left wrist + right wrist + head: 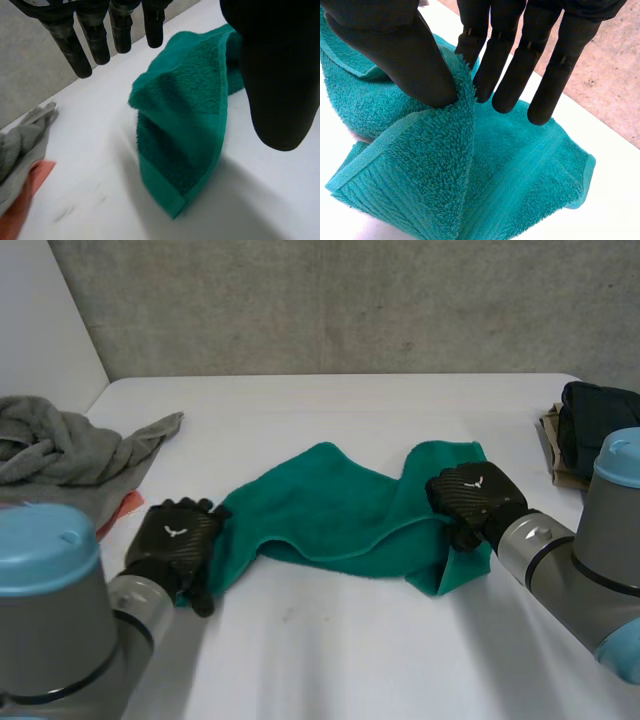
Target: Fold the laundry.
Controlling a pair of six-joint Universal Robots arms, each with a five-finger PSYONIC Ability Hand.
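A green towel [330,510] lies crumpled in a long band across the middle of the white table [330,640]. My left hand [175,540] sits at its left end, open. In the left wrist view its fingers [95,40] are straight and spread from the thumb, and the towel's end [185,115] lies loose on the table below them. My right hand [475,495] is at the towel's right end. In the right wrist view a raised fold of the towel [445,175] is pinched between the thumb [405,55] and the fingers.
A grey cloth pile [60,445] lies at the far left, with an orange piece [125,505] beside it, close to my left hand. A dark folded cloth [595,435] rests on a tan one [550,440] at the right edge. A wall stands behind the table.
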